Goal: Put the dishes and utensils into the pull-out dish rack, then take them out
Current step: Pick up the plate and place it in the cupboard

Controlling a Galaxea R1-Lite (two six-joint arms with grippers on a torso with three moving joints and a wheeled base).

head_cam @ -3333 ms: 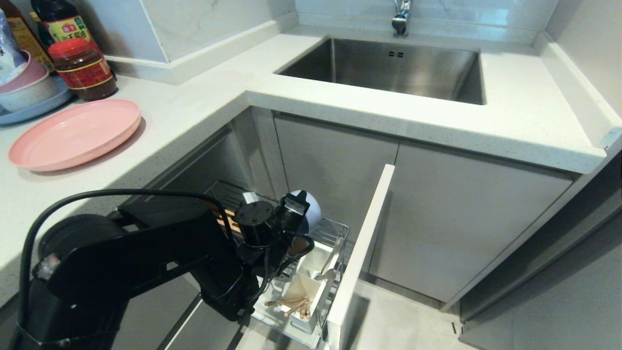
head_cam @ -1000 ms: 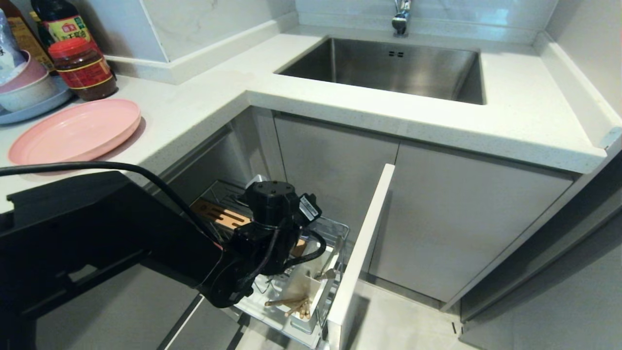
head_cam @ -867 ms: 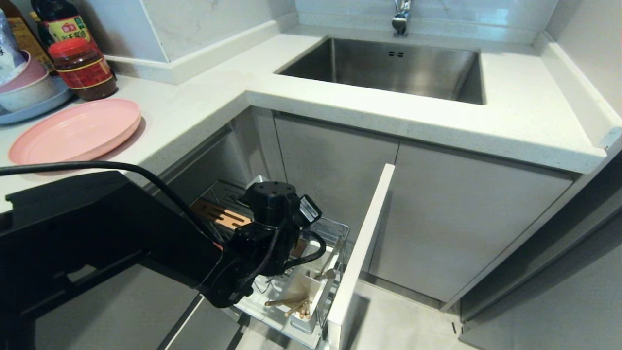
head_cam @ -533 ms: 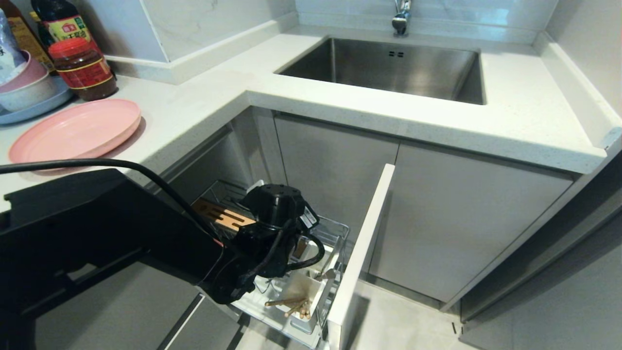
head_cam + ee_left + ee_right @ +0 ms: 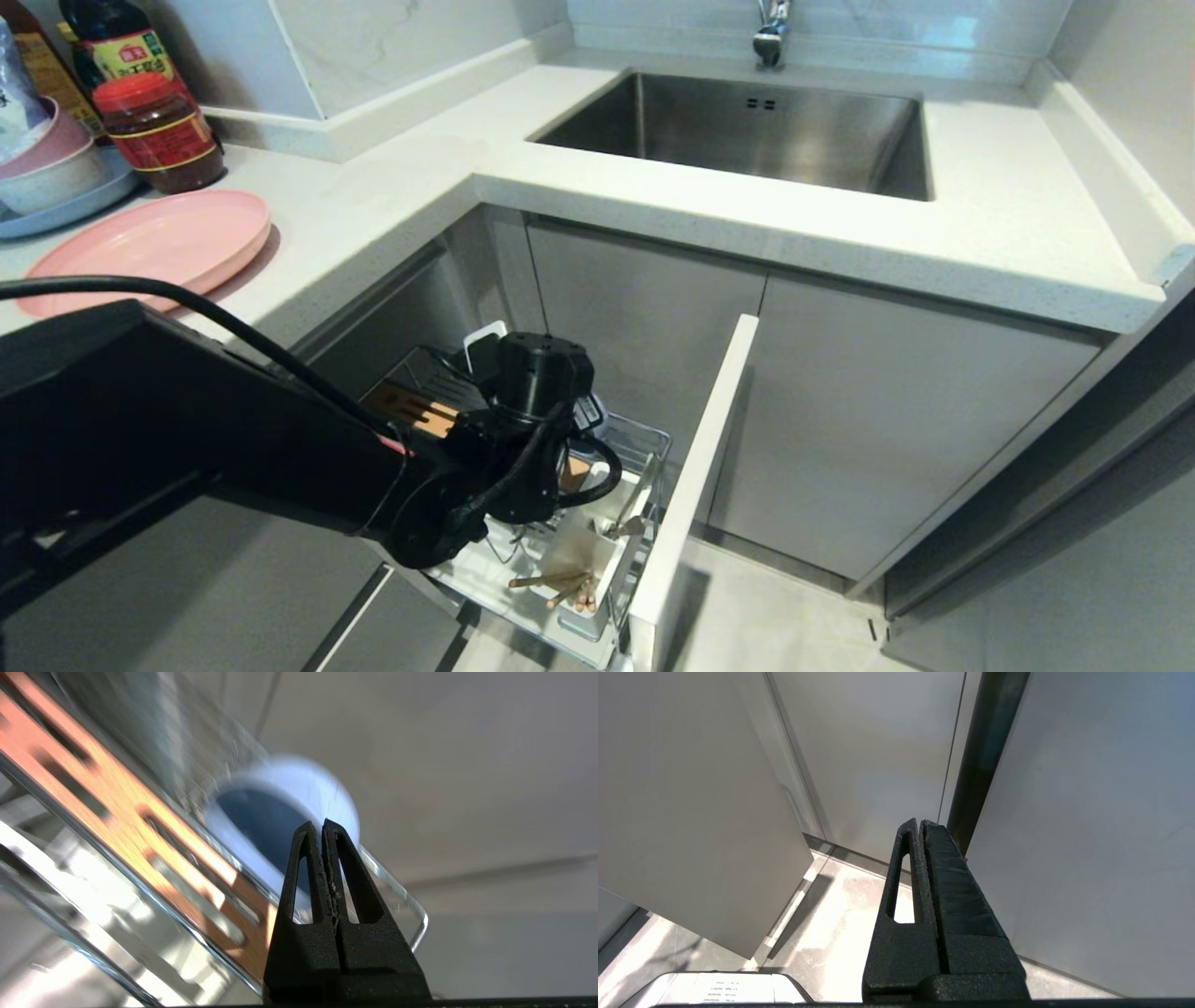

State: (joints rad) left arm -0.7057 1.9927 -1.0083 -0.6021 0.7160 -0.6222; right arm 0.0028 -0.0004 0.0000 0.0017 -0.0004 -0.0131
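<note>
Your left gripper [image 5: 322,828] is clenched on nothing, its tips clear of the pale blue-grey bowl [image 5: 289,812], which lies on its side in the pull-out dish rack [image 5: 644,439] at lower centre of the head view. To lift the bowl, I judge you should reopen and straddle the rim first. The right gripper [image 5: 920,826] is clenched too, parked.

White counter [image 5: 392,201], steel sink [image 5: 747,131], grey cabinets [image 5: 887,420]
</note>
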